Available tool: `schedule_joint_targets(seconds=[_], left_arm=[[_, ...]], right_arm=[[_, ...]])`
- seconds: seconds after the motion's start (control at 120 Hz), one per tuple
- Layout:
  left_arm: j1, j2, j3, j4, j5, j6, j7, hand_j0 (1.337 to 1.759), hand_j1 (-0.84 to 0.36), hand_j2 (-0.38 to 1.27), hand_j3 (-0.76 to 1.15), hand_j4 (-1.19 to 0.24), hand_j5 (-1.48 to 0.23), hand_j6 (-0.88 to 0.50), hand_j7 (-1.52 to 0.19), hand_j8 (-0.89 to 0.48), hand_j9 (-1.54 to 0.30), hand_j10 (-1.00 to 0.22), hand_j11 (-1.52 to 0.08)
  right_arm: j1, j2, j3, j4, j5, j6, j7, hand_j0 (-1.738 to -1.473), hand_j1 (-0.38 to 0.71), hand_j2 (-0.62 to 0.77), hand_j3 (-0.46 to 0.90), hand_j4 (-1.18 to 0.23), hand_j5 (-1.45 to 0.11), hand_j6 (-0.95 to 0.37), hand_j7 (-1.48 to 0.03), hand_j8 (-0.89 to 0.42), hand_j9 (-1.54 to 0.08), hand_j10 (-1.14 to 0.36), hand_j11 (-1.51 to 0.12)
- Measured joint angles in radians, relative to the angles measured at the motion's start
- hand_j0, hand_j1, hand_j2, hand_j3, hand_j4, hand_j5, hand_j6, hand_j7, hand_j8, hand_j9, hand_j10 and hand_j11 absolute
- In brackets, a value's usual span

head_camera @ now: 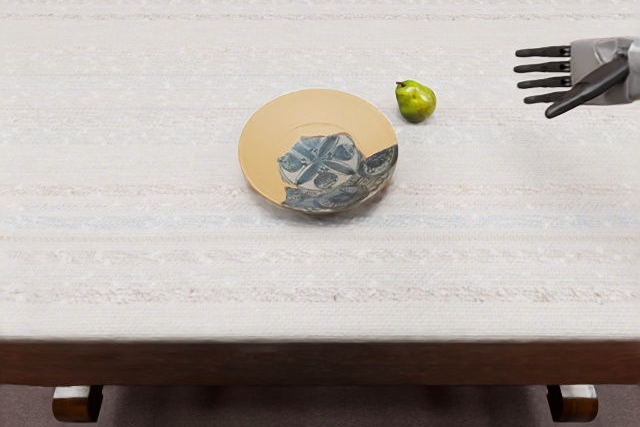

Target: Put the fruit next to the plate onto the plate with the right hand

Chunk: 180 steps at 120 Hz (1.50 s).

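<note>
A small green pear [415, 101] sits on the pale, faintly striped counter [150, 247], just beside the upper right rim of a round tan plate [265, 142] with a blue-grey pattern across its lower right part. A narrow strip of bare counter shows between fruit and rim, and the plate carries nothing.

The right hand [590, 72] comes in at the picture's right edge, level with or slightly above the pear and well apart from it. Its dark fingers [545, 67] are stretched out straight and spread, pointing left toward the fruit, with the thumb angled down beneath them; it holds nothing.

Open counter lies between hand and pear. The plate stands near the middle, far from the counter's dark wooden front edge and from both sides.
</note>
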Motion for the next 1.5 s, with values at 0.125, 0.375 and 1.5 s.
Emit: schedule_joint_targets(seconds=[0.125,0.375,1.5], left_arm=[[0.000,0.000,0.000,0.000,0.000,0.000,0.000,1.658,0.33,0.00,0.00,-0.01,-0.02,-0.01,-0.02,-0.01,-0.02,-0.01,-0.02],[-0.004,0.000,0.001,0.000,0.000,0.000,0.000,1.658,0.33,0.00,0.00,-0.01,-0.02,-0.01,-0.02,-0.01,-0.02,-0.01,-0.02],[-0.012,0.000,0.002,0.004,0.003,0.000,0.000,1.658,0.33,0.00,0.00,-0.01,-0.02,-0.01,-0.02,-0.01,-0.02,-0.01,-0.02]], right_arm=[[-0.005,0.013,0.004,0.000,0.001,0.000,0.000,-1.658,-0.35,0.00,0.00,0.00,0.00,0.00,0.00,0.00,0.00,0.00,0.00],[0.061,0.105,-0.004,-0.004,-0.141,0.000,0.000,-1.658,-0.35,0.00,0.00,0.00,0.00,0.00,0.00,0.00,0.00,0.00,0.00],[0.294,0.771,-0.508,-0.554,-0.626,-0.396,0.000,-1.658,-0.35,0.00,0.00,0.00,0.00,0.00,0.00,0.00,0.00,0.00,0.00]])
